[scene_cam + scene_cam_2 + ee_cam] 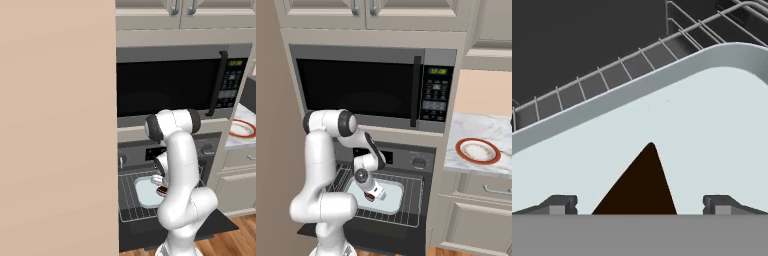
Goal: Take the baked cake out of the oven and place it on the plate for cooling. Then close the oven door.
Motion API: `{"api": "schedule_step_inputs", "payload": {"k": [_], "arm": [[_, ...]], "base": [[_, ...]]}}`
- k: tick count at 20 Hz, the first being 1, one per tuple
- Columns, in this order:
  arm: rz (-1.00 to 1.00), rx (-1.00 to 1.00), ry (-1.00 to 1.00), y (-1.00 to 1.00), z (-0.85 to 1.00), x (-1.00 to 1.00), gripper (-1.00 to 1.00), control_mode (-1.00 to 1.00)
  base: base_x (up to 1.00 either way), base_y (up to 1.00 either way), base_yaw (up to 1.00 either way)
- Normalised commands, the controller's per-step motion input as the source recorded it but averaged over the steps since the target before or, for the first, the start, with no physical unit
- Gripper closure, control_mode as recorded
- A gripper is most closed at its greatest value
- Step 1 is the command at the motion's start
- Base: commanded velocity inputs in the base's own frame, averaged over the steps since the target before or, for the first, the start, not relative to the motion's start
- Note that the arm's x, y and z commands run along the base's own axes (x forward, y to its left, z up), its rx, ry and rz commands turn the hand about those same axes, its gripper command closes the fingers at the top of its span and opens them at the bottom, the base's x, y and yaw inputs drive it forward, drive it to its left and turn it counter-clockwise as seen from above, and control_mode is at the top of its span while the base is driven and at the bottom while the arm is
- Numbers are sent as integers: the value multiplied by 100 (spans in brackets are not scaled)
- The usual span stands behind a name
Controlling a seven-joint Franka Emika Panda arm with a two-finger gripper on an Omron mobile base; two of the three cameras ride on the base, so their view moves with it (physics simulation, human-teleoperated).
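Observation:
The oven [417,161] stands open, its oven door [219,224] folded down flat. A wire rack [412,201] is slid out over the door and carries a pale tray [390,192]. On the tray lies the baked cake [641,189], a dark-brown wedge, also seen as a small dark piece [370,197] under the hand. My gripper [640,205] is low over the tray and open, one finger on each side of the cake with a gap at both sides. The round plate [478,150] with its red-orange rim rests bare on the marble counter to the right.
A black-windowed microwave [366,87] with a vertical handle hangs just above the oven. A tall beige panel [55,125] closes off the left side. The tray's raised rim [612,107] and the rack's wires [612,72] stand right behind the cake. Drawers sit under the counter [481,125].

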Motion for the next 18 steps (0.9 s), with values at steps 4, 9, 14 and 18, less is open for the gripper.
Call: {"api": "schedule_step_inputs", "payload": {"k": [4, 9, 14, 18], "arm": [[-10, 0, 0, 0, 0, 0, -100, -100], [-9, 0, 0, 0, 0, 0, -100, -100], [-5, 0, 0, 0, -16, 0, -100, -100], [-3, 0, 0, 0, -5, 0, -100, -100]], "base": [[0, 0, 0], [0, 0, 0], [0, 0, 0], [0, 0, 0]]}}
